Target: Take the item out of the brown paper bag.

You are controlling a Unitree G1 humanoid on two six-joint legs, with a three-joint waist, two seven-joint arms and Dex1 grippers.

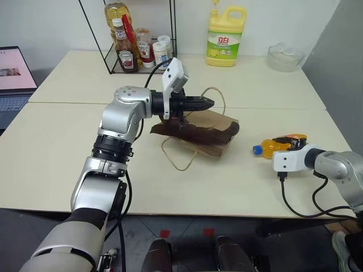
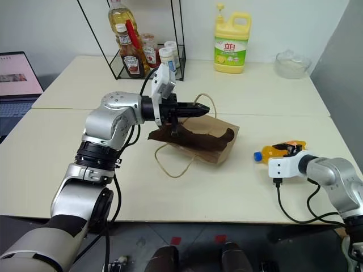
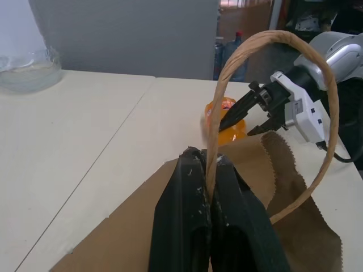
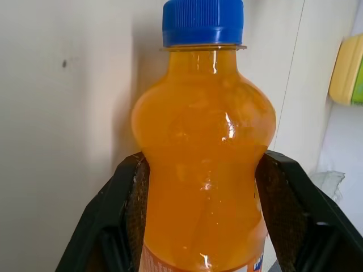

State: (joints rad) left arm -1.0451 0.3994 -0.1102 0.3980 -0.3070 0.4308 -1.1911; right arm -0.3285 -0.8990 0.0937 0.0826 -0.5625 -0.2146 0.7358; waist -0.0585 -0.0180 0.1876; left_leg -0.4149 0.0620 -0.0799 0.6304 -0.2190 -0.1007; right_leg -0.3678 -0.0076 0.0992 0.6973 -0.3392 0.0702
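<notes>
The right gripper (image 1: 292,143) lies low at the table's (image 1: 51,170) near right, its jaws clamped on the bottle (image 4: 204,170), which lies on its side out of the bag, blue cap toward the bag. Further in, mid-table, the bag (image 1: 212,133) is held up. Above it the left gripper (image 1: 205,102) has its jaws together, pinching a cord handle (image 3: 272,45). A yellow jug (image 1: 225,38) stands at the back.

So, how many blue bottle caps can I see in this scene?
1. It is on the orange bottle, which lies on the table to the right of the brown paper bag, in the right pincer. Rack bottles may hide others.
</notes>
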